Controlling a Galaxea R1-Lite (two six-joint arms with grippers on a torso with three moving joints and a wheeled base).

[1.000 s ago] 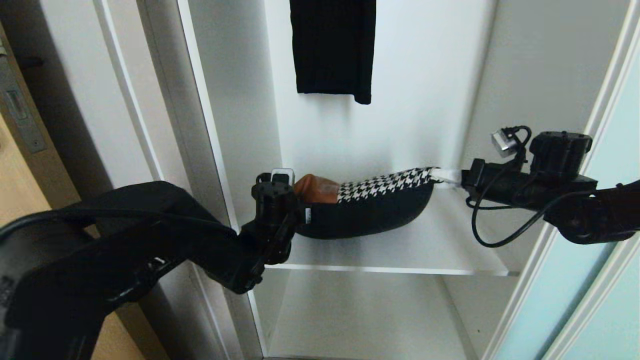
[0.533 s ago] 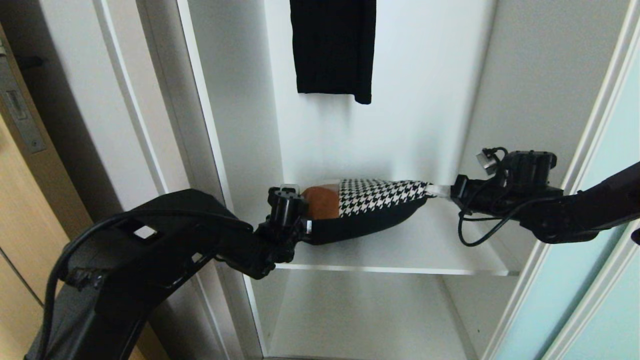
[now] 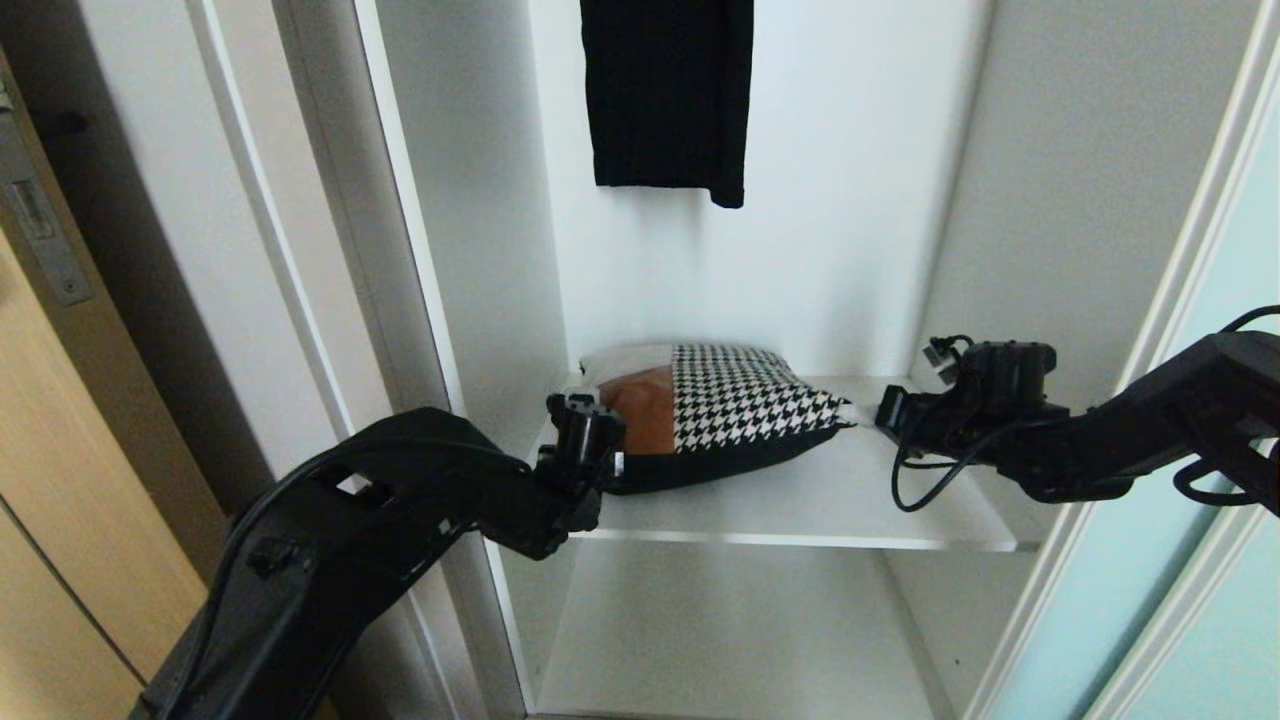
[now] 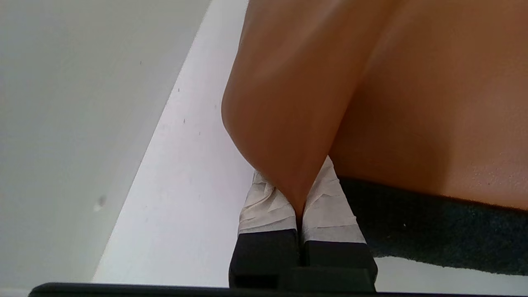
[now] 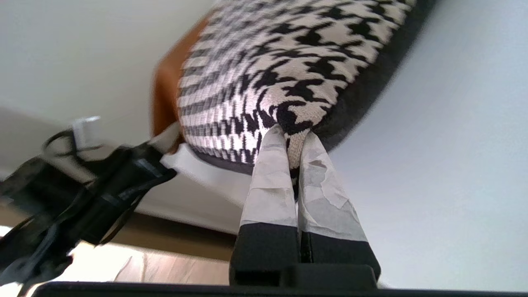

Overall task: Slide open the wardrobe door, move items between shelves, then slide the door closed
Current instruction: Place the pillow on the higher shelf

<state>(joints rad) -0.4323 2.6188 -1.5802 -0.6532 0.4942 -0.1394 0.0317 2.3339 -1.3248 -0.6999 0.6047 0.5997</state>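
I see the cushion (image 3: 715,425) as a patchwork: a black-and-white houndstooth patch, a tan-brown leather patch beside it, a pale grey strip behind, and a black underside. The shelf (image 3: 800,505) under it is plain white, as are the wardrobe walls. A solid black garment (image 3: 665,95) hangs above. My left gripper (image 4: 298,198) and right gripper (image 5: 293,144) are black with off-white tape on the fingers. The sliding wardrobe door (image 3: 1210,580) is pale aqua in a silver-white frame. The hinged door (image 3: 60,470) is light wood.

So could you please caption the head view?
Both grippers, left and right, hold the cushion on the shelf.
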